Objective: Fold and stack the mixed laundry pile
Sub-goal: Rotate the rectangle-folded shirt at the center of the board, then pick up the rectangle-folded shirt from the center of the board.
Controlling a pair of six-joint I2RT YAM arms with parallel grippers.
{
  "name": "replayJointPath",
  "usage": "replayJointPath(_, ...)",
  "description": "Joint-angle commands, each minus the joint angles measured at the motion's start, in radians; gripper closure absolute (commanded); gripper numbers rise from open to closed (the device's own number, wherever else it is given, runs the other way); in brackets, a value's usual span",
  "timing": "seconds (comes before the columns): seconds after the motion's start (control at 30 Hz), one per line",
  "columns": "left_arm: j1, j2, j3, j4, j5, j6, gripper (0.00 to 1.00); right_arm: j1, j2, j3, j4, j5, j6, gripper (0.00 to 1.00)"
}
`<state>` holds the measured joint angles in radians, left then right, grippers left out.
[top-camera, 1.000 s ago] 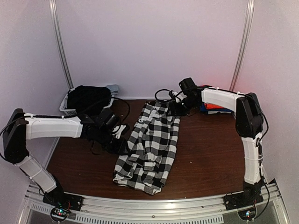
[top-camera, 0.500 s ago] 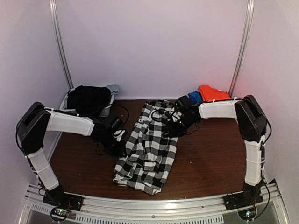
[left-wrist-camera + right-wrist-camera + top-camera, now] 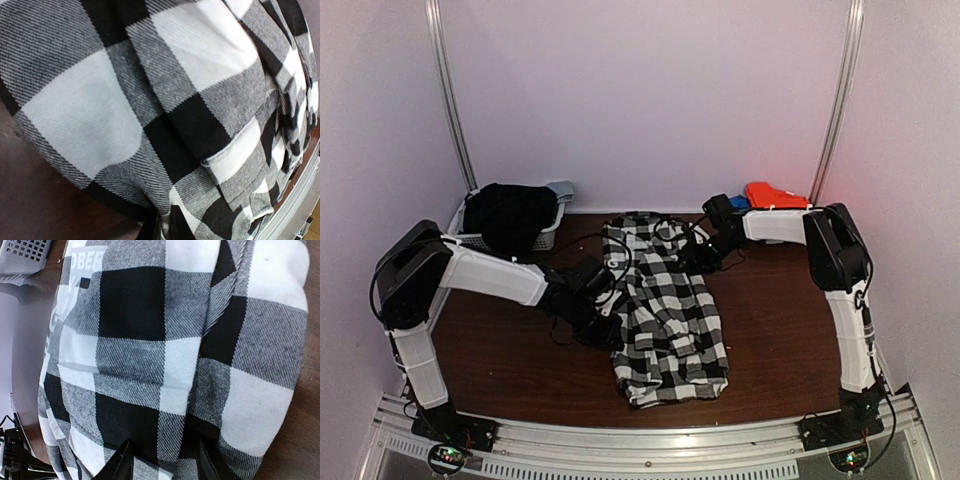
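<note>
**Inspector:** Two grippers are on one garment. The black-and-white checked cloth shirt (image 3: 665, 310) lies lengthwise on the dark brown wooden table (image 3: 780, 330); the left gripper (image 3: 605, 325) is at its side edge; the right gripper (image 3: 705, 248) is at its far corner. State of each?

**Assessor:** Right gripper: the two black fingertips (image 3: 122, 462) stand part way apart and a thick fold of shirt fills the gap between them; I judge that a grip. Left gripper: cloth covers it in its own wrist view; whether its jaws have closed on the edge cannot be told.

**Inspector:** Recommendation for the step in hand?

**Assessor:** I judge the step to be spreading the shirt flat for a first fold. Confirm the left pinch before any lift; keep both hands low; draw them apart evenly so the cloth tautens without twisting. The rumpled end, on the side of the left gripper away from the right one, wants smoothing; take care it does not slide over the table's front edge.

**Inspector:** Items not verifiable?

**Assessor:** Sleeves cannot be told from body. Grey lettering just beyond the right fingertips is cut off and unreadable. A plain black cloth garment (image 3: 510, 215) is heaped in the small white slatted plastic basket (image 3: 470, 238), well behind the left gripper; its shape is lost. A bright orange-red cloth garment (image 3: 775, 195) sits behind the right gripper, partly masked by the arm; a small blue item (image 3: 738, 205) beside it is too small to identify.
</note>
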<state>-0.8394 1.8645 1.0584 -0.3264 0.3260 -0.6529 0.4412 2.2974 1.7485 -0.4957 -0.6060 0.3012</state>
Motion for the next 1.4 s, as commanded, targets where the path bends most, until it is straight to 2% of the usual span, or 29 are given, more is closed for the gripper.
replayJointPath(0.0, -0.017, -0.010, -0.025, -0.045, -0.023, -0.020, 0.90, -0.001, -0.019, 0.027, -0.084, 0.009, -0.032, 0.57)
replayJointPath(0.07, -0.016, -0.034, -0.047, -0.082, -0.056, -0.006, 0.89, -0.001, -0.086, -0.024, -0.062, -0.002, -0.015, 0.57)
replayJointPath(0.23, -0.042, -0.134, -0.101, -0.095, -0.071, 0.072, 0.73, 0.004, -0.288, -0.148, -0.040, -0.043, 0.007, 0.56)
replayJointPath(0.3, -0.062, -0.191, -0.095, -0.109, -0.093, 0.123, 0.70, 0.008, -0.361, -0.201, -0.046, -0.074, 0.011, 0.56)
replayJointPath(0.47, -0.100, -0.259, -0.081, -0.056, -0.048, 0.184, 0.71, 0.038, -0.527, -0.396, -0.028, -0.136, 0.041, 0.56)
replayJointPath(0.63, -0.147, -0.202, -0.068, 0.027, 0.022, 0.160, 0.75, 0.096, -0.636, -0.627, 0.103, -0.209, 0.161, 0.57)
replayJointPath(1.03, -0.166, -0.117, -0.237, 0.158, 0.035, 0.065, 0.82, 0.228, -0.659, -0.997, 0.402, -0.256, 0.347, 0.65)
replayJointPath(1.17, -0.167, -0.127, -0.273, 0.145, 0.002, 0.042, 0.83, 0.262, -0.649, -1.042, 0.440, -0.265, 0.370, 0.68)
replayJointPath(1.37, -0.164, -0.194, -0.298, 0.100, -0.058, 0.019, 0.83, 0.301, -0.755, -0.980, 0.347, -0.278, 0.330, 0.68)
